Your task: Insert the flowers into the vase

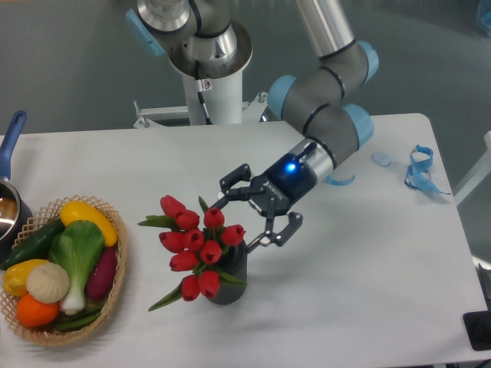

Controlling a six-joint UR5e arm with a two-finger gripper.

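Behind the flowers [196,245], the vase [229,282] is mostly hidden.

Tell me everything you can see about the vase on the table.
The vase is a short, dark grey cylinder that stands upright on the white table, near its front middle. Only its lower body and right side show; the rest and the mouth are hidden by the red tulips, whose stems go down into it. Its material cannot be told. The open pincer is above the vase; whether it touches is unclear.
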